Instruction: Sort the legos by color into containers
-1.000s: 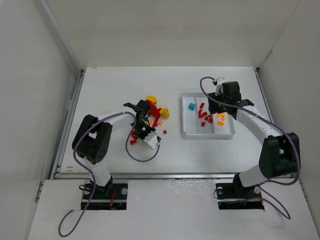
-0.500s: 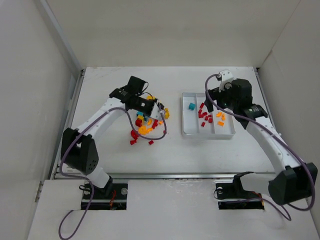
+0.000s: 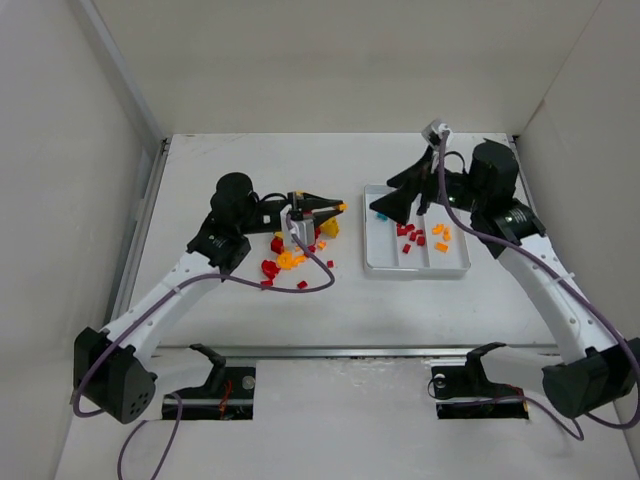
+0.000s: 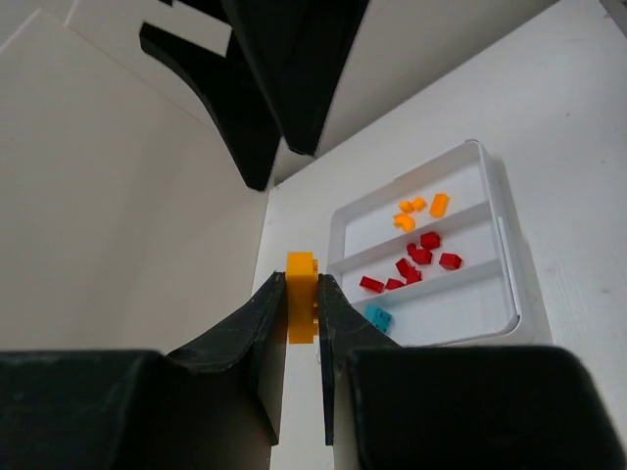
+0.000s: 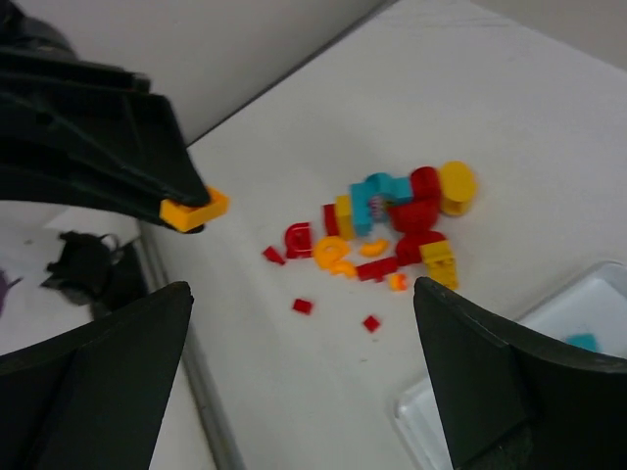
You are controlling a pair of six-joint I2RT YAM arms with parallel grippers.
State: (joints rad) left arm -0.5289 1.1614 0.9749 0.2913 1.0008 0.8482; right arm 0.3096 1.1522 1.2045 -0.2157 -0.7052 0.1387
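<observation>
Status | left gripper (image 4: 301, 294) pinching orange brick (image 4: 301, 311) aloft | right gripper (image 3: 384, 197) wide open, empty, by tray (image 3: 415, 271) | loose legos (image 3: 288, 258) on bench (image 3: 230, 160)

Both arms: white links (image 3: 160, 300), black joints (image 3: 232, 193), purple cables (image 3: 290, 291), black tapered gripper fingers (image 4: 257, 323)

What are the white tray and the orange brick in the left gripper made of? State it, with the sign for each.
The white tray is likely thin moulded plastic, smooth with a faint sheen: rim and dividers look like one piece, and the corners are rounded. The orange brick is likely hard plastic, opaque and smooth: its colour is even and saturated, and its edges are crisp.
</observation>
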